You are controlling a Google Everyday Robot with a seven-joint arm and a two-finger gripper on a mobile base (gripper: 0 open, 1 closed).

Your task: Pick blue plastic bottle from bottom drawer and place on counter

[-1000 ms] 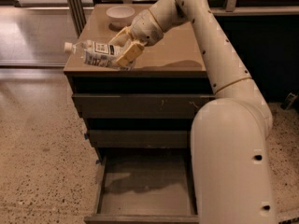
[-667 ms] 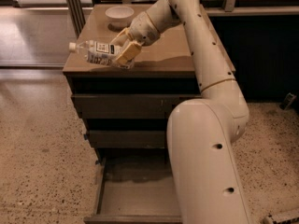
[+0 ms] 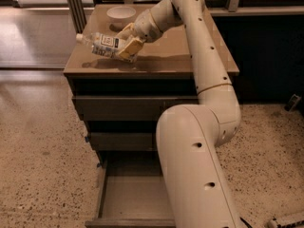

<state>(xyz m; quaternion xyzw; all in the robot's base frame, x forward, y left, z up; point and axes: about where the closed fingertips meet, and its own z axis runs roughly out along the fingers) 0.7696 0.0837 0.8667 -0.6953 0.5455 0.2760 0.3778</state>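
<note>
The blue plastic bottle (image 3: 102, 44) looks clear, with a white cap and a white printed label. It lies sideways, held just above the left part of the counter (image 3: 175, 56), its cap pointing left. My gripper (image 3: 127, 45) is shut on its base end. The bottom drawer (image 3: 133, 196) is pulled open at the foot of the cabinet and its tray shows nothing inside, though my arm hides its right side.
A white bowl (image 3: 121, 15) stands at the back left of the counter. The two upper drawers (image 3: 128, 107) are closed. Speckled floor surrounds the cabinet; a dark wall and railing lie behind.
The gripper and bottle have shifted slightly toward the counter's back and inward over its top. The arm has swung left, so it covers more of the drawers.
</note>
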